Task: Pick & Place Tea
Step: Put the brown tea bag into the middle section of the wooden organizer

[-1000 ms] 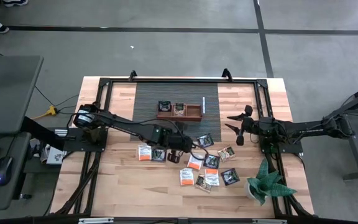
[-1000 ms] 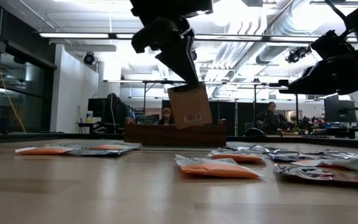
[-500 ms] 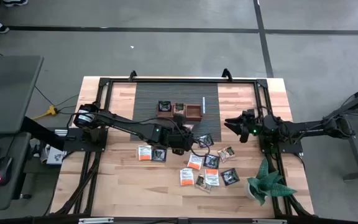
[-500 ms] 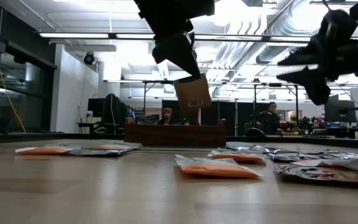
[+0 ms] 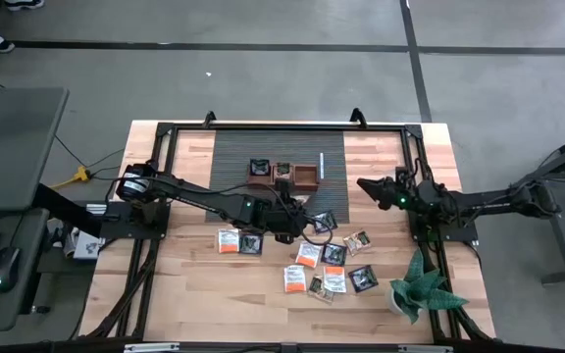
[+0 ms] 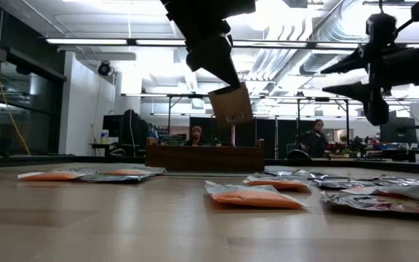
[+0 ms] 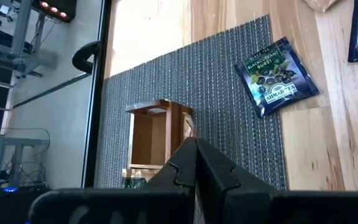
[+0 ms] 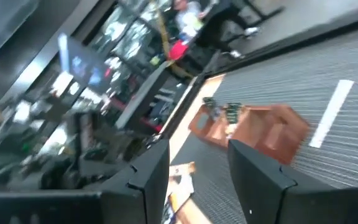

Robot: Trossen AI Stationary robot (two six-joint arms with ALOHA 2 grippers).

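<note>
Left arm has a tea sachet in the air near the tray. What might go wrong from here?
1. The left gripper pinches the beige sachet only by its top corner, and it hangs tilted; it may slip or swing.
2. The wooden tray has narrow compartments, two already holding sachets, so a tilted drop could catch a wall.
3. The right gripper, open, hangs near the tray; the arms might crowd each other.

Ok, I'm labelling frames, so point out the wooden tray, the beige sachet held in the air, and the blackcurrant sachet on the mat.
wooden tray (image 6: pixel 205 157): low view, middle of its front wall.
beige sachet (image 6: pixel 231 106): low view, centre of its face, below the left gripper.
blackcurrant sachet (image 7: pixel 276 76): left wrist view, centre of its printed face.
</note>
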